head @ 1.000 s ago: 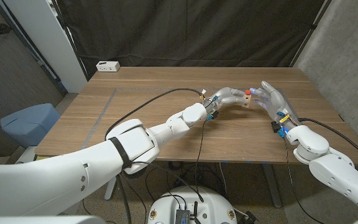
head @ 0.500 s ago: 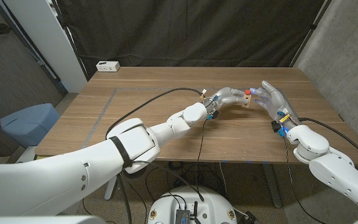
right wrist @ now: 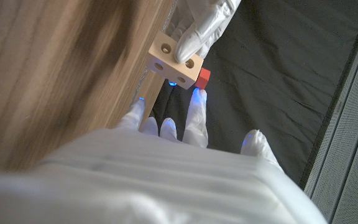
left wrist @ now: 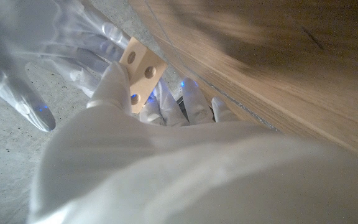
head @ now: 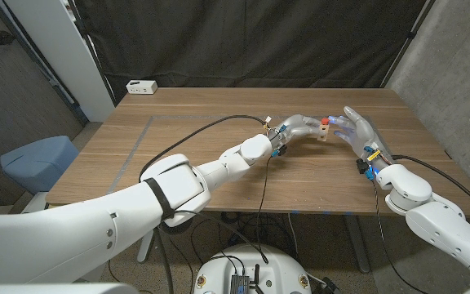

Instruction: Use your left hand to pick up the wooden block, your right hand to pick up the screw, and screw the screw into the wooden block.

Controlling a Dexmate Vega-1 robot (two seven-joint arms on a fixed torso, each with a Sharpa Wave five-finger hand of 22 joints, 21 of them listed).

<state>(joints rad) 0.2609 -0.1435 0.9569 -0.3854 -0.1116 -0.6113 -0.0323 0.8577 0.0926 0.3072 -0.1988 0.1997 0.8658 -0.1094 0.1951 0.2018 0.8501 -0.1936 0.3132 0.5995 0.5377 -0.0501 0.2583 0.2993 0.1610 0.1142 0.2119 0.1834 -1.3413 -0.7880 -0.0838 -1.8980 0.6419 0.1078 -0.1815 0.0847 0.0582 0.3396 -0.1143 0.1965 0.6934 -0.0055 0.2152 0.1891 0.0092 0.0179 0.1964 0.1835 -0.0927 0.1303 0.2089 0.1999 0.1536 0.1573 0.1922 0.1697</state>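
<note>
Nothing has shifted: left hand [head: 300, 126] still grips the wooden block [head: 323, 132]; right hand [head: 356, 131] has a fingertip by the screw [head: 325, 121], driving stalled.

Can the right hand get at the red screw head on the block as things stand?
Probably yes: the right hand is already at the red screw, a fingertip by its head, while the left hand grips the wooden block from the other side.

You have the pale wooden block [right wrist: 174, 59], drilled with round holes, lifted above the table. The red-headed screw [right wrist: 204, 77] sits against its side.
</note>
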